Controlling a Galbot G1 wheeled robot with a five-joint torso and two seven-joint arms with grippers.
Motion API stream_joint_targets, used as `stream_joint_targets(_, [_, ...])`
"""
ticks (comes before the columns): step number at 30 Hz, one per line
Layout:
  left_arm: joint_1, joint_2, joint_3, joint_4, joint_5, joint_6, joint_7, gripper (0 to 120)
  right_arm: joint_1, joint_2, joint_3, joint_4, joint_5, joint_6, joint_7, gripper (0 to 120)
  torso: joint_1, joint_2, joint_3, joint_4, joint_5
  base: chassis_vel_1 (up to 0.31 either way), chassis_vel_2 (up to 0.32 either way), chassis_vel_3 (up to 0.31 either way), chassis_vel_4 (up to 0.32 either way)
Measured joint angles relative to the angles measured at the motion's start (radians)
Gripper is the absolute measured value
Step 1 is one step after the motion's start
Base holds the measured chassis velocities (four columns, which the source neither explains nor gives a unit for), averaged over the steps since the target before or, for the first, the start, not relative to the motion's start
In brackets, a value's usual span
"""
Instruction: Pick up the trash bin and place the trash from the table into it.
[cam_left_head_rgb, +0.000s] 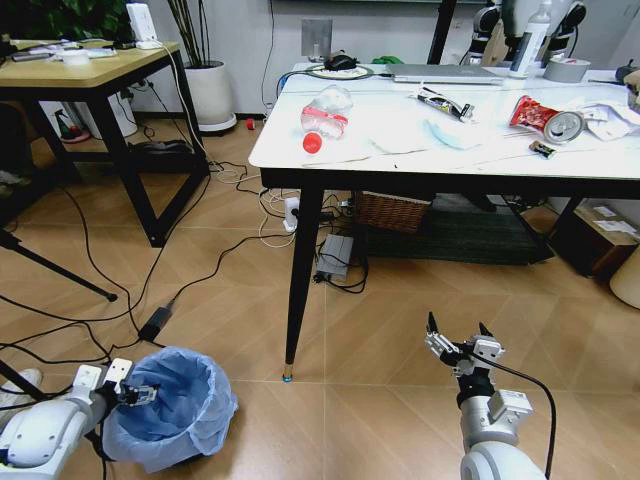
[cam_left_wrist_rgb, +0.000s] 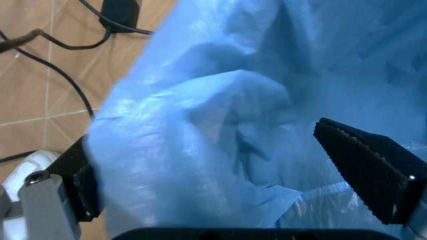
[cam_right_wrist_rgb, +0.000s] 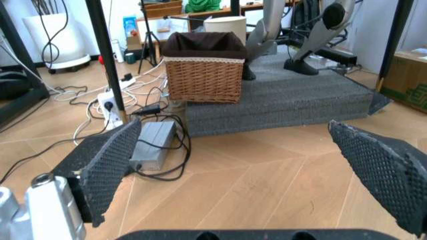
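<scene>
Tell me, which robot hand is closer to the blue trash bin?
The left. The left gripper is at the rim of the trash bin, fingers open on either side of the bag edge. The right gripper hangs open over bare floor, well off to the side.

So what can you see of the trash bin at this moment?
The trash bin is a small round bin lined with a crinkly, translucent light-blue plastic bag that spills over its rim and down the sides. It stands upright on the wooden floor, to the left of the table. Its mouth is open; no litter is visible inside. The left gripper is at its rim: in the left wrist view the open fingers straddle the bag-covered edge, one outside, one inside.
</scene>
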Motion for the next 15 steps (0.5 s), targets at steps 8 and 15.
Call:
stream_joint_targets(8, [0.0, 0.0, 0.003, 0.004, 0.025, -0.002, 0.019, 92, -0.001, -0.001, 0.003, 0.003, 0.0, -0.001, 0.0, 100, 0.0, 0.0, 0.0, 0.0, -0.0002, 0.0, 0.0, 0.0, 0.0])
stream_joint_targets(15, [0.001, 0.006, 0.0, -0.011, 0.019, -0.002, 0.02, 58, 0.0, -0.001, 0.001, 0.006, 0.0, -0.003, 0.0, 100, 0.0, 0.0, 0.0, 0.0, 0.0, 0.0, 0.0, 0.0, 0.0])
